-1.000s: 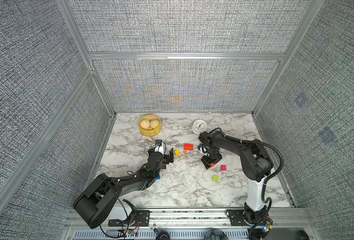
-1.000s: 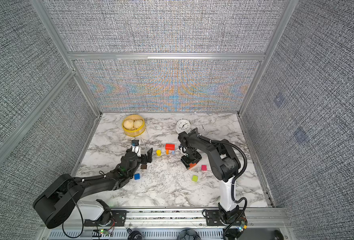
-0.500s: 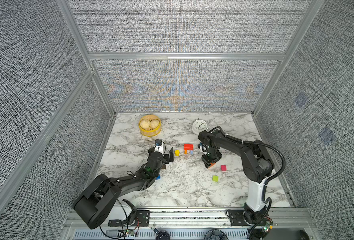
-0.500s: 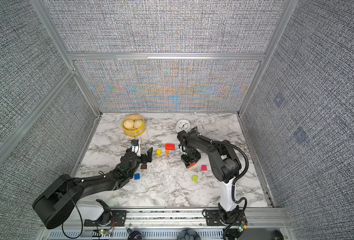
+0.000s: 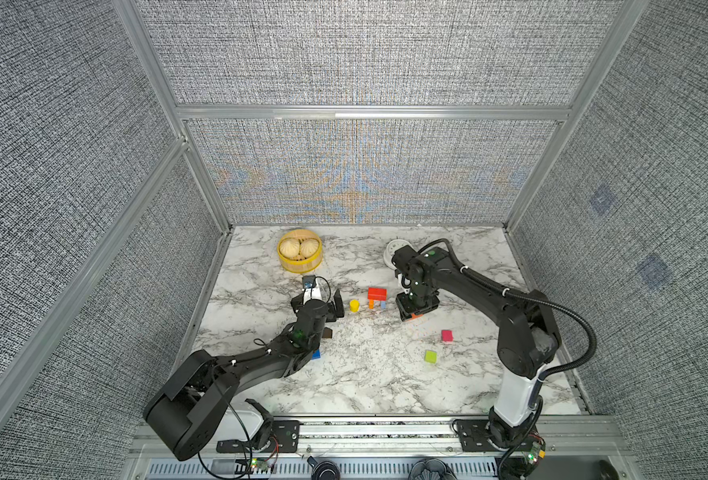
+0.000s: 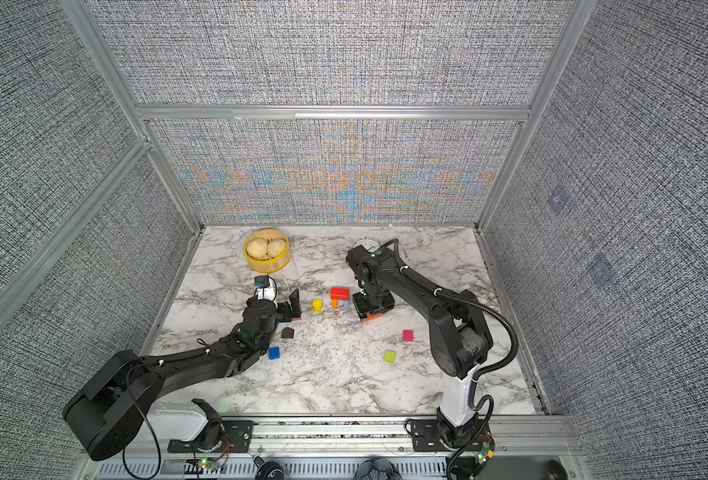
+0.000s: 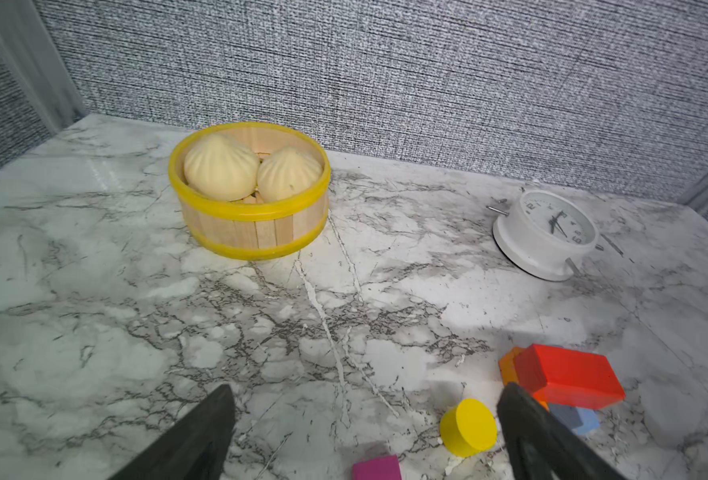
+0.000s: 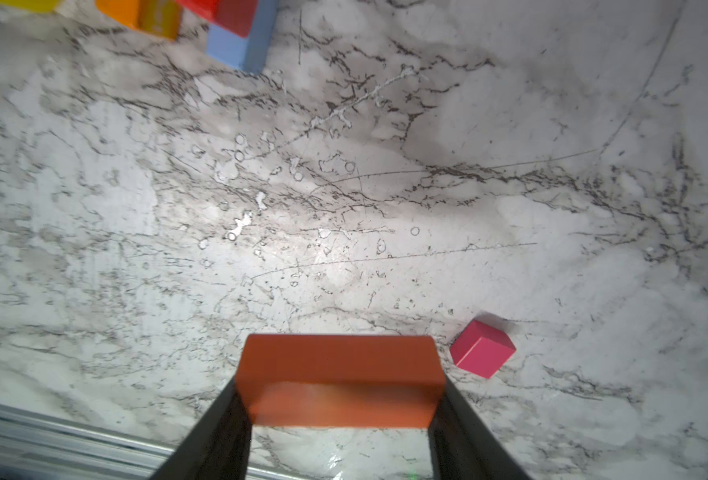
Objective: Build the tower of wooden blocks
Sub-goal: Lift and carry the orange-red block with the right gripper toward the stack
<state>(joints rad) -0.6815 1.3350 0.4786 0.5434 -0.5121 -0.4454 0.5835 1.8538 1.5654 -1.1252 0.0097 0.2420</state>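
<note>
Tower [image 5: 377,297] beginnings stand mid-scene in both top views: a red brick [image 6: 339,293] lies across orange and blue legs, and our right gripper [image 5: 415,311] sits just right of it. From the left wrist, our left gripper [image 7: 366,399] is spread wide, with a yellow cylinder [image 7: 468,428] near one finger. From the right wrist, our jaws clamp an orange brick [image 8: 339,365], and a pink cube [image 8: 483,348] lies close by.
</note>
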